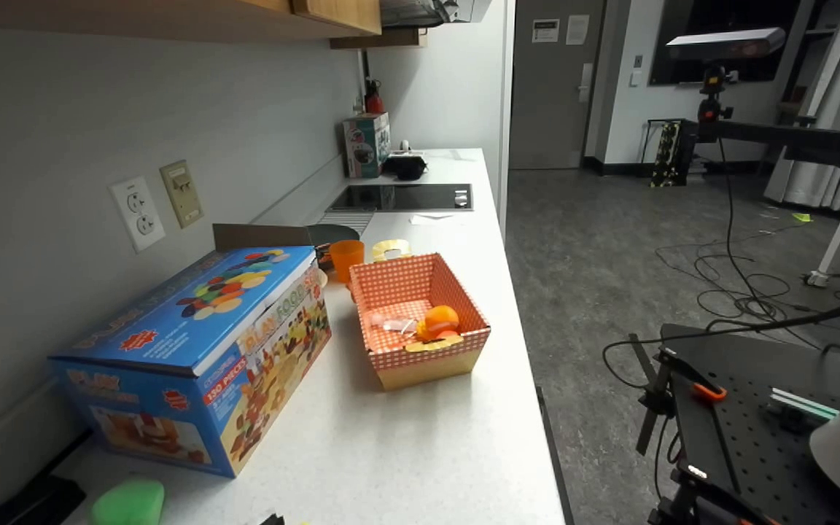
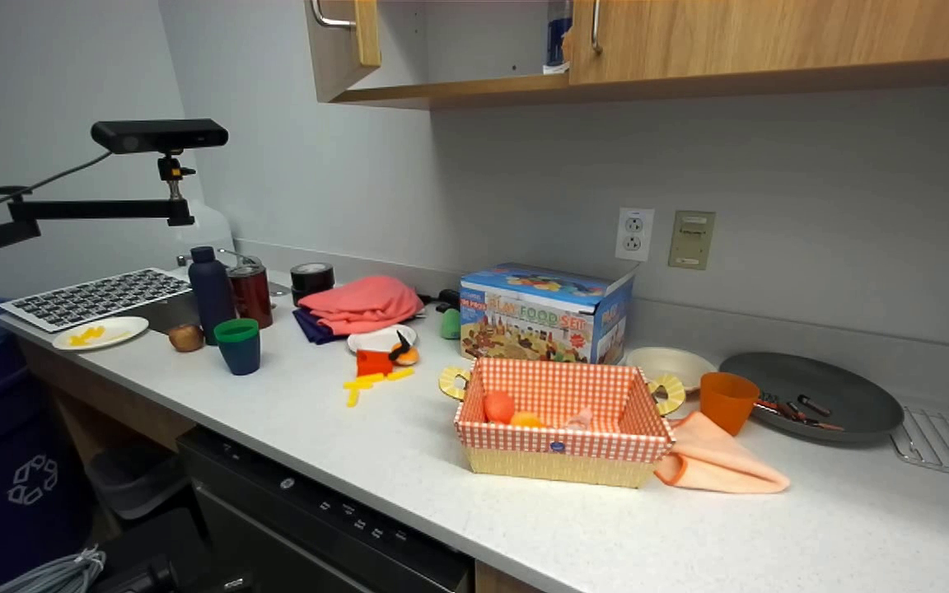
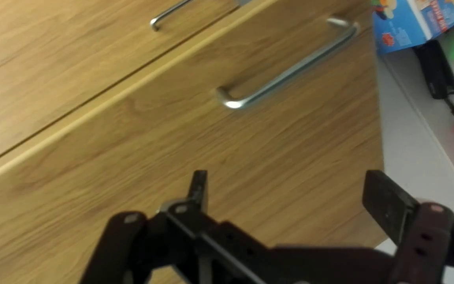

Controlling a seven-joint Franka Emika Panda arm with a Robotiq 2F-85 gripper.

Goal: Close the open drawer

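Observation:
No drawer shows; the open thing is an overhead wooden cabinet door [image 2: 347, 58], swung outward in an exterior view with part of the cabinet's inside showing. In the wrist view a wooden door panel [image 3: 309, 138] with a metal bar handle [image 3: 290, 73] fills most of the picture, and its lighter edge shows beside the neighbouring panel [image 3: 73, 59]. My gripper [image 3: 287, 173] is open in the wrist view, with nothing between its fingers. The panel lies beyond the fingertips, and the handle is above them in the picture. I cannot tell whether the fingers touch the panel. The exterior views do not show the gripper clearly.
The counter below holds a blue play food box [image 2: 524, 321], a checkered basket [image 2: 565, 461], an orange cup [image 2: 726, 402], a dark pan [image 2: 837, 379], and bottles and cups at the far end. A camera on an arm [image 2: 160, 136] stands left. The neighbouring cabinet door [image 2: 771, 41] is shut.

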